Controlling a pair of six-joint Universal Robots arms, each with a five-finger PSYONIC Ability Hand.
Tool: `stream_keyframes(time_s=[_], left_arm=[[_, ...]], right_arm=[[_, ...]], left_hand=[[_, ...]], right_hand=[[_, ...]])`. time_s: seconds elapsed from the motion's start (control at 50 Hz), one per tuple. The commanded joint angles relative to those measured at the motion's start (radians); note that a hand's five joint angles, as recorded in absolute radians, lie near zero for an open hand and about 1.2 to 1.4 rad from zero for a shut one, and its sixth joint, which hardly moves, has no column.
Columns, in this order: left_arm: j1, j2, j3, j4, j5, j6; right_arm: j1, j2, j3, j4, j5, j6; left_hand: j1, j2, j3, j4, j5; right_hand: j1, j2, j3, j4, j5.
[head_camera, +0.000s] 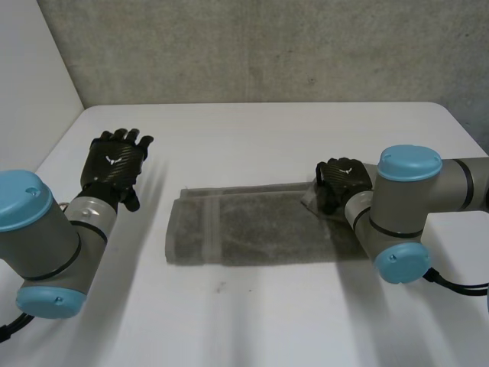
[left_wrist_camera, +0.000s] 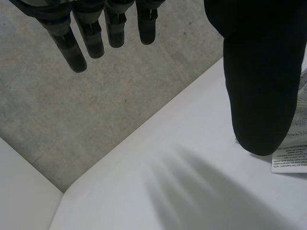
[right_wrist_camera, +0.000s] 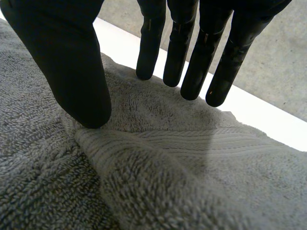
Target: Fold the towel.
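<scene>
You had the towel (head_camera: 260, 229) lying flat on the white table (head_camera: 267, 130), already doubled into a long grey strip. Its long axis ran side to side across the robot's front, one short end toward the left arm and the other toward the right arm. Your right hand (head_camera: 340, 182) sat on the far corner of the right-hand end. In its wrist view the fingers (right_wrist_camera: 189, 57) were straight with their tips down on the cloth, and the thumb (right_wrist_camera: 76, 72) stood apart from them, also touching it. A low ridge of towel rose just beside that thumb, so the hand was pressing the cloth, not pinching it. Your left hand (head_camera: 114, 162) hovered off the cloth near the strip's left end, its fingers straight and spread, holding nothing. A white printed label (left_wrist_camera: 289, 160) showed at the towel's edge, just beside the left thumb (left_wrist_camera: 261, 86).
</scene>
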Motion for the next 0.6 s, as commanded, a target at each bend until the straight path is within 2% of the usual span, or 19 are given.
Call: stream_keyframes(time_s=[0.02,0.16,0.26,0.48,0.54,0.56,0.58,0.6], left_arm=[[0.000,0.000,-0.001,0.000,0.001,0.001],[0.000,0.000,0.000,0.000,0.001,0.003],[0.000,0.000,-0.001,0.000,0.001,0.003],[-0.001,0.000,-0.006,0.000,0.001,0.003],[-0.001,-0.002,-0.006,0.000,0.001,0.003],[-0.001,-0.002,-0.006,0.000,0.001,0.003],[-0.001,-0.002,-0.006,0.000,0.001,0.003],[-0.001,-0.003,-0.006,0.000,0.001,0.003]], right_arm=[[0.002,0.018,-0.023,0.007,-0.012,0.024],[0.001,-0.036,-0.023,0.057,-0.019,0.104],[-0.001,-0.056,-0.016,0.070,-0.064,0.133],[0.004,0.033,-0.055,0.064,-0.067,0.124],[0.004,0.059,-0.067,0.060,-0.064,0.118],[0.004,0.065,-0.075,0.060,-0.064,0.107],[0.004,0.067,-0.076,0.060,-0.065,0.095],[0.004,0.067,-0.076,0.060,-0.065,0.095]], left_hand=[[0.002,0.010,0.008,0.007,-0.030],[0.002,0.010,0.008,0.007,-0.030],[0.002,0.010,0.008,0.007,-0.030],[0.002,0.010,0.008,0.007,-0.030],[0.002,0.010,0.008,0.007,-0.030],[0.002,0.010,0.008,0.007,-0.030],[0.002,0.010,0.008,0.007,-0.030],[0.002,0.010,0.008,0.007,-0.030]], right_hand=[[0.151,0.056,0.066,0.072,0.078],[0.090,-0.006,0.005,0.011,0.016],[0.090,-0.006,0.005,0.011,0.016],[0.116,0.021,0.031,0.037,0.043],[0.143,0.047,0.057,0.064,0.069],[0.215,0.120,0.130,0.136,0.142],[0.382,0.286,0.296,0.303,0.308],[0.383,0.288,0.298,0.304,0.310]])
